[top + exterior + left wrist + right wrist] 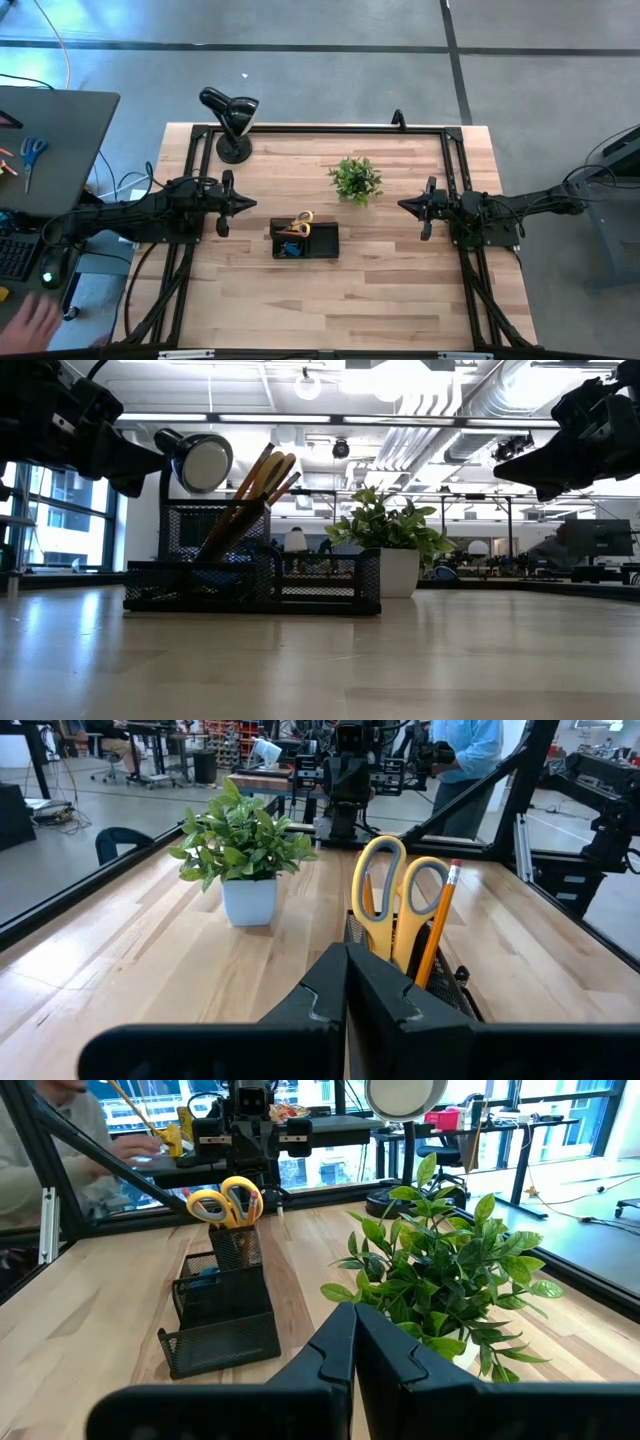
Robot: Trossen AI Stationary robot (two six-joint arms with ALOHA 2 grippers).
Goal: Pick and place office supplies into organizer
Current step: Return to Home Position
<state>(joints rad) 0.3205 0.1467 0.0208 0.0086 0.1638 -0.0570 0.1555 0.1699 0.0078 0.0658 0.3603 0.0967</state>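
Note:
The black mesh organizer (pixel 318 243) (pixel 222 1325) stands on the table's middle. In its tall cup the yellow-handled scissors (pixel 398 898) (pixel 228 1200) stand upright, handles up, with an orange pencil (pixel 440 925) leaning beside them. A small blue piece (pixel 204 1279) lies in a low compartment. My left gripper (pixel 247 203) (pixel 347 982) hovers shut, left of the organizer and above the table, pointing level toward it. My right gripper (pixel 404 206) (pixel 355 1338) hovers shut at the right, beyond the plant, pointing level toward the middle.
A green potted plant (pixel 355 179) stands between the organizer and my right gripper. A black gooseneck lamp (pixel 232 118) stands at the far left corner. Black frame rails (pixel 190 170) line the table's sides. A person's hand (pixel 30 322) shows at a side desk with blue scissors (pixel 32 152).

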